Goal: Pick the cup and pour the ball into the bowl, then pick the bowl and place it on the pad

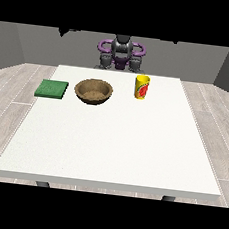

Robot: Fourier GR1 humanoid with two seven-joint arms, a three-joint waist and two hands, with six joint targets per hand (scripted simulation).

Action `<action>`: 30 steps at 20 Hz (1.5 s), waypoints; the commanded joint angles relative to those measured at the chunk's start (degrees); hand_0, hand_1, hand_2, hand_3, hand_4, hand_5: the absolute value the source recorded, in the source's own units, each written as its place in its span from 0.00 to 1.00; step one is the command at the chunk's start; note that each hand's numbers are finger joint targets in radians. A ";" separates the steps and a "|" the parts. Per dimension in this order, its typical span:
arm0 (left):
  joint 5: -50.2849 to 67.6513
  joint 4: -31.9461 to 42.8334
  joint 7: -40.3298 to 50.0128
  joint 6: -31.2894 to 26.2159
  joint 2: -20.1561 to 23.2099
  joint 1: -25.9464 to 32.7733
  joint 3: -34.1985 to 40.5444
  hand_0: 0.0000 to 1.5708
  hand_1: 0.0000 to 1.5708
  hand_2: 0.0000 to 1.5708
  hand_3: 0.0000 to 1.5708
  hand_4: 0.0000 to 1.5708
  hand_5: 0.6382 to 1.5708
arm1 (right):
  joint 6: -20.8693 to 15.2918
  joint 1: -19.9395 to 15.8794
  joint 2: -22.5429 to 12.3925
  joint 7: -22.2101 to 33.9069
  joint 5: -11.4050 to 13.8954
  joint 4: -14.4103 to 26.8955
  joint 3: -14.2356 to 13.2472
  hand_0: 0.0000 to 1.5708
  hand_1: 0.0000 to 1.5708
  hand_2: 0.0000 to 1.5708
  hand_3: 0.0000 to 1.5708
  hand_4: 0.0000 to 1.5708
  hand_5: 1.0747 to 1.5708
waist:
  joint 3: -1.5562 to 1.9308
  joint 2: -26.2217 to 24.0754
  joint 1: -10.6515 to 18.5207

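From my station, the largest thing I saw was the white table [113, 146], which filled the middle and lower part of the frame, its far edge running along the upper third. Grey plank floor [8, 89] showed to either side of it, with grey walls behind.

Next in size was the robot [121, 54] at the top centre, small behind the table's far edge — a dark torso with purple frame loops at both sides. The hand at the view's right [137, 65] and the hand at the view's left [104, 61] both were raised high above the body, mostly cut off by the top edge of the frame and well apart from everything on the table. I could not tell how the fingers of either hand lay; they showed only as small black tips.

On the table, the brown bowl [93, 91] stood upright in the upper left-centre of the frame, and I saw nothing inside it. Just left of it, near but not touching, lay the flat green pad [52, 89], close to the table's left edge.

The yellow cup [142, 87] stood upright to the right of the bowl, apart from it, with a red mark on its side — nearer the far edge than the bowl. I could not see the ball; the cup's inside was hidden from this angle.
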 commanded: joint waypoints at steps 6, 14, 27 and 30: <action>2.47 2.94 -7.55 -2.85 1.82 -3.22 6.29 0.00 0.00 0.00 0.00 0.00 0.97 | 2.92 -3.68 -0.18 -2.23 -2.81 -0.42 -3.63 0.00 0.00 0.00 0.00 0.00 1.00 | -0.11 8.74 -1.76; -3.50 14.27 -24.10 -2.06 -2.11 -1.96 5.22 0.00 0.00 0.00 0.00 0.00 0.95 | 6.06 -2.97 1.60 -8.69 -1.33 3.15 -2.03 0.00 0.00 0.00 0.00 0.00 1.00 | -0.12 13.49 -4.25; -6.10 40.30 -45.29 3.82 -4.98 -15.20 9.05 0.00 0.00 0.00 0.00 0.00 0.94 | 7.08 -9.48 2.73 -17.00 0.94 7.08 -1.60 0.00 0.00 0.00 0.00 0.00 1.00 | -0.15 24.32 -8.36; -7.79 43.49 -49.31 2.75 -5.44 -14.55 6.76 0.00 0.00 0.00 0.00 0.00 0.94 | 10.77 -11.06 -1.62 -21.34 -0.52 15.01 -6.50 0.00 0.00 0.00 0.00 0.00 1.00 | -0.11 24.76 -5.89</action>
